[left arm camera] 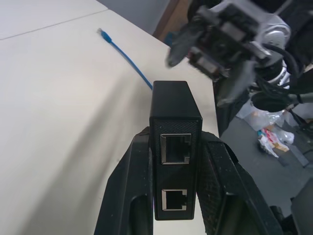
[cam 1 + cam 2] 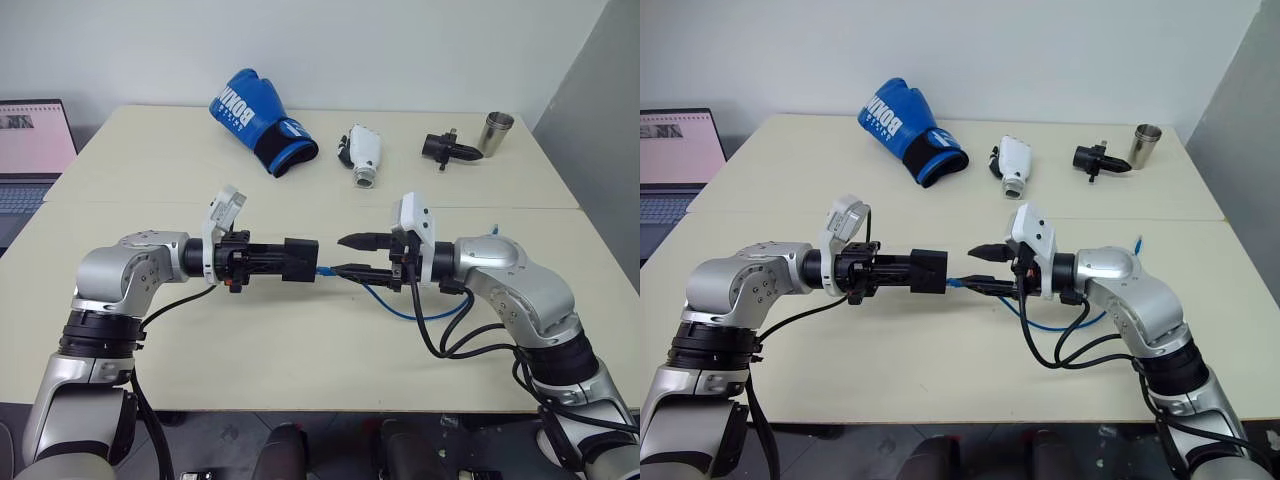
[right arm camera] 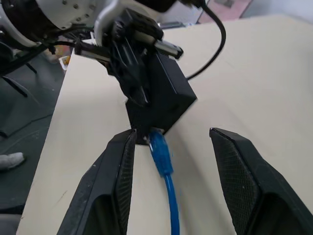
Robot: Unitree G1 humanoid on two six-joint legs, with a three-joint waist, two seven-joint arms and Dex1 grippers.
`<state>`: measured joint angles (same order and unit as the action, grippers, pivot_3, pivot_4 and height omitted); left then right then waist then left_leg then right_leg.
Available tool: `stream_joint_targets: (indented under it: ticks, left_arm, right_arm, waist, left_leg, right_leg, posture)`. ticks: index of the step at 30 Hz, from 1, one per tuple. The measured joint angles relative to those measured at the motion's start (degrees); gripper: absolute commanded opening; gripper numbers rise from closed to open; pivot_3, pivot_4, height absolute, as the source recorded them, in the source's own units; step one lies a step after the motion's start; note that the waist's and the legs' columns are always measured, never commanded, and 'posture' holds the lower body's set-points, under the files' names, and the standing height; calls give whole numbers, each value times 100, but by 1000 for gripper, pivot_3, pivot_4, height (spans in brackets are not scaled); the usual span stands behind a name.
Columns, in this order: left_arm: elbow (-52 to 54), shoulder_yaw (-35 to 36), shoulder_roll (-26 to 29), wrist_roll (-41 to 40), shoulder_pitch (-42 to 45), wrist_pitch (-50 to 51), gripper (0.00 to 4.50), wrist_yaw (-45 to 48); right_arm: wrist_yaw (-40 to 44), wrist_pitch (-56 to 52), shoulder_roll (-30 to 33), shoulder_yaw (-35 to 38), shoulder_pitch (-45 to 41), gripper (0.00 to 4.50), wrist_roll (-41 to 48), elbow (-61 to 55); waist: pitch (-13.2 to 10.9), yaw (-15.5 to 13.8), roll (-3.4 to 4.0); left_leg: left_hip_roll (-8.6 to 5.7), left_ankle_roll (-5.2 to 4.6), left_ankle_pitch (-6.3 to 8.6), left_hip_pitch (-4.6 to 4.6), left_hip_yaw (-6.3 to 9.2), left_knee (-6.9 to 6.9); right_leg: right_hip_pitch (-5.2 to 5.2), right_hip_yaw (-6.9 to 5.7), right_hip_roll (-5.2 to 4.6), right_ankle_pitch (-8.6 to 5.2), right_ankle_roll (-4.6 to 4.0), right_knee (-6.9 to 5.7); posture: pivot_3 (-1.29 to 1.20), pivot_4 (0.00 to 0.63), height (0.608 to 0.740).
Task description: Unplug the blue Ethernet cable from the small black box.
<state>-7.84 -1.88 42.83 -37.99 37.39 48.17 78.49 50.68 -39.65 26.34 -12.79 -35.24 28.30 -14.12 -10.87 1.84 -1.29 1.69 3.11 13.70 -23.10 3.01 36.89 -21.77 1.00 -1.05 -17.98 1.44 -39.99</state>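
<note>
- My left pincer (image 2: 300, 259) grips the small black box (image 1: 174, 142), rigid and light, above the counter (image 2: 300, 350).
- My right pincer (image 3: 168, 166) stands released around the blue Ethernet cable (image 3: 164, 166), still plugged in; I'd pinch the stiff plug, not the limp cord.

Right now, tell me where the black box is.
The black box is held above the table's near middle, clamped in the left tool, with the blue cable plugged into its end facing the open right tool.
</note>
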Motion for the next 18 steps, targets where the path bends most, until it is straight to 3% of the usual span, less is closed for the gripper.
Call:
stream_joint_targets:
  ticks: [8,18]
  left_arm:
    - [36,0,13,6,145,-4,801,98]
    - [45,3,13,6,145,-4,801,93]
  right_arm:
    - [90,-1007,-282,53,-250,2525,632,394]
    - [42,-1414,-516,283,-408,2525,930,674]
  waist:
    - [0,3,1]
    - [0,3,1]
  left_leg:
    - [1,0,0,-1,1,-1]
    - [1,0,0,0,1,-1]
  right_leg:
    - [-1,-1,1,0,0,0]
    - [-1,-1,2,0,0,0]
  posture:
    - [0,150,740]
    - [0,150,740]
